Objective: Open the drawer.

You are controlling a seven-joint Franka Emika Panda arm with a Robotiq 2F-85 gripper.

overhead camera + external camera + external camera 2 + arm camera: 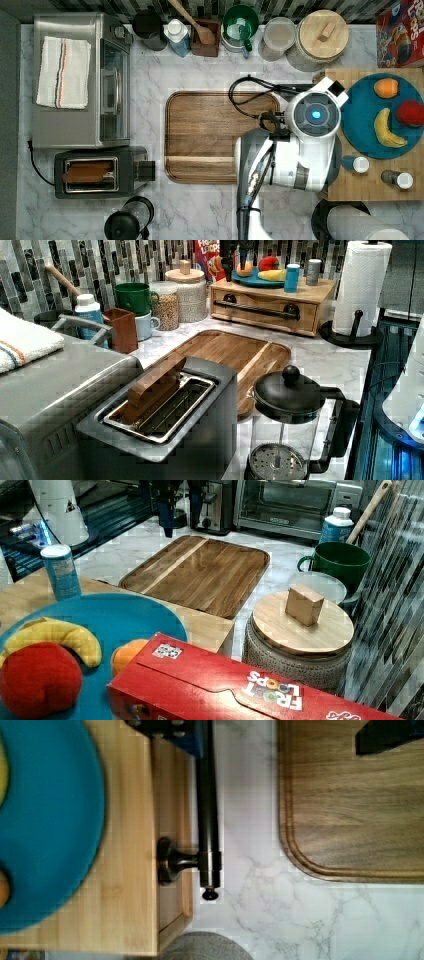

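The drawer (265, 307) is a light bamboo box front with a long black bar handle (257, 310), and in the left view it looks shut. Its top carries a blue plate (367, 120) of toy fruit. The wrist view looks straight down on the handle (208, 815) and one of its end posts. My gripper (280, 735) hangs open above it, one finger (172, 732) over the drawer front by the bar and the other (387, 737) over the brown tray. The open gripper (235, 267) sits well above the handle in the left view, and the gripper (180, 517) also appears in the right view. The wrist (315, 115) covers the fingers from above.
A dark wooden tray (220, 135) lies beside the drawer. A paper towel roll (360, 287) stands at one end of the drawer, with jars (322, 37) and a cereal box (400, 32) at the other. Two shakers (356, 164) sit on the drawer top. A toaster (100, 172), oven (80, 80) and coffee press (290, 425) stand further off.
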